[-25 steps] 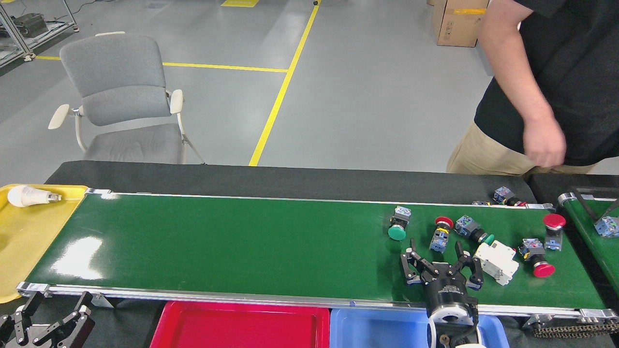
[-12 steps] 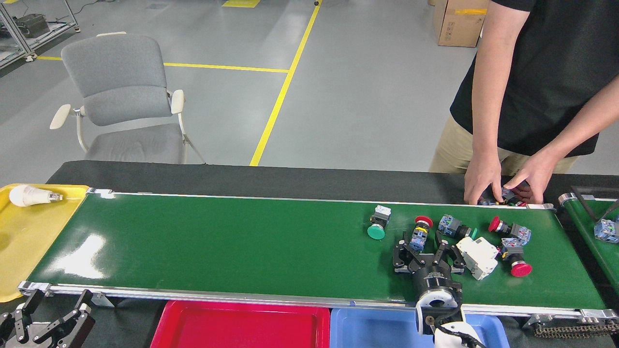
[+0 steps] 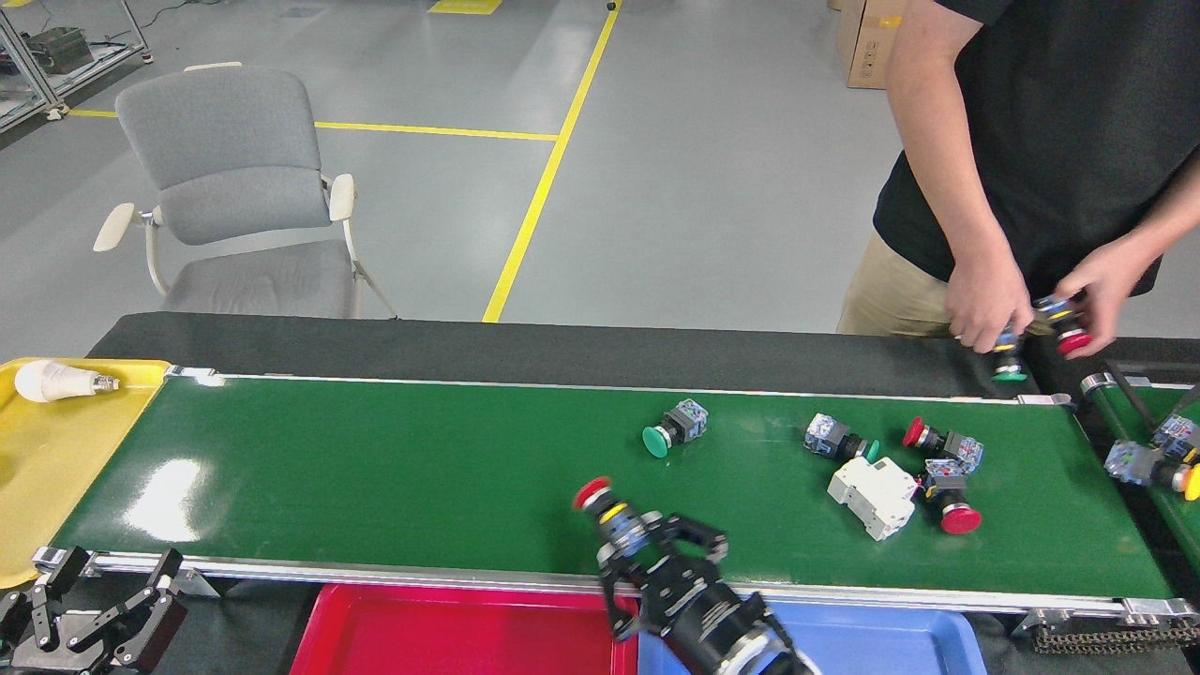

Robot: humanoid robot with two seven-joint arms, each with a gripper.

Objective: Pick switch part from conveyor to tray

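A switch part (image 3: 614,514) with a red cap and yellow ring is lifted over the near edge of the conveyor (image 3: 422,469), and my right gripper (image 3: 649,551) is shut on its body. Gripper and part hang just beyond the red tray (image 3: 450,633), near its right end. More switch parts lie on the belt: a green-capped one (image 3: 673,427), another green one (image 3: 837,439) and two red-capped ones (image 3: 942,445) (image 3: 947,504). At the bottom left corner, off the belt, my left gripper (image 3: 101,592) stands open and holds nothing.
A white breaker block (image 3: 872,495) lies among the parts. A blue tray (image 3: 891,637) adjoins the red one; a yellow tray (image 3: 47,469) with a bulb (image 3: 56,380) sits left. A person's hands (image 3: 989,309) hold parts at the back right, above a second belt (image 3: 1139,427).
My right gripper closed on the red-capped part and carried it left and toward me, to the belt's near edge. The other parts drifted left. The person lifted parts off the far rail.
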